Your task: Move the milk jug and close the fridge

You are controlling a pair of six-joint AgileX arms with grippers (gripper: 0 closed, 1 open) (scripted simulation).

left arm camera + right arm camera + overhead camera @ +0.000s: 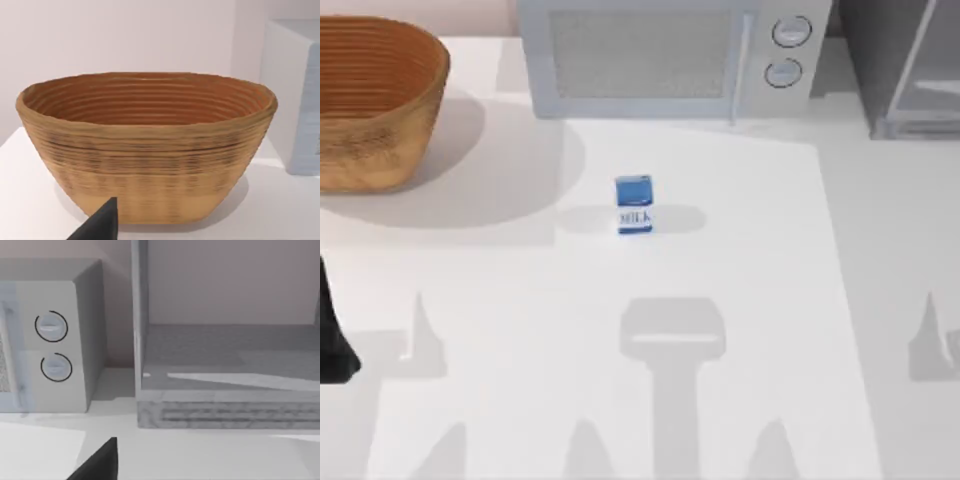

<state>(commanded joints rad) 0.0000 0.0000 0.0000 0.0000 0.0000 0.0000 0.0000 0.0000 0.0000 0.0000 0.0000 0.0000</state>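
The milk jug [634,205], a small carton with a blue top and a white lower part lettered "MILK", stands upright near the middle of the table, in front of the microwave. The fridge [910,70] is the dark grey cabinet at the back right. In the right wrist view the fridge [230,405] stands open, with its grey inner floor in sight. A dark part of my right gripper [100,462] faces the fridge from some way off. My left arm [332,335] sits at the table's left edge, far from the jug. A dark part of my left gripper [100,225] faces the basket.
A big woven basket [370,100] stands at the back left and looms close in the left wrist view [145,145]. A light grey microwave [670,55] with two round knobs sits at the back centre, just left of the fridge. Bare white table surrounds the jug.
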